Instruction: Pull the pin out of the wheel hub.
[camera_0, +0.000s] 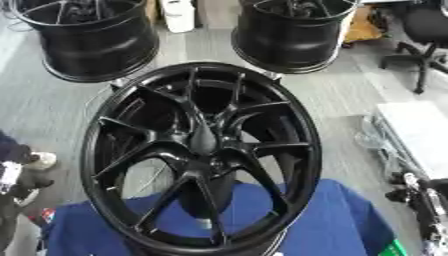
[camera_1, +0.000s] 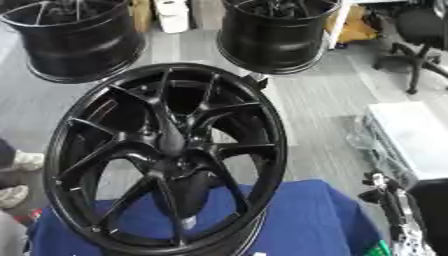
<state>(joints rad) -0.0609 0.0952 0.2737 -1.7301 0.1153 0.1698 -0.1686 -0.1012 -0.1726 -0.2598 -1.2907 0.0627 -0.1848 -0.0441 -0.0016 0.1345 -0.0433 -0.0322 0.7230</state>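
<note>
Grey plank flooring (camera_0: 337, 92) runs through the background, with three black wheels in all: two raised on stands at the far side, one at the left (camera_0: 87, 40) and one right of centre, and the wheel hub (camera_0: 201, 155) in the middle, close to the camera. It rests on a blue cloth (camera_0: 337, 225) that covers the near surface, and is tilted up so its spoked face turns toward the viewer, its axle line leaning up and toward the near side. Thin glossy spokes fan out in pairs from a dark centre to a smooth round rim. A dark pin can be made out at the centre. A black office chair (camera_0: 420, 35) stands far right, and a pale flat-topped unit (camera_1: 411, 137) sits at the right. At the near right edge a black and silver piece of the right hand (camera_1: 389, 200) shows; whether its fingers are curled or straight cannot be told. A piece of the left hand shows only at the left edge of the left eye view.
</note>
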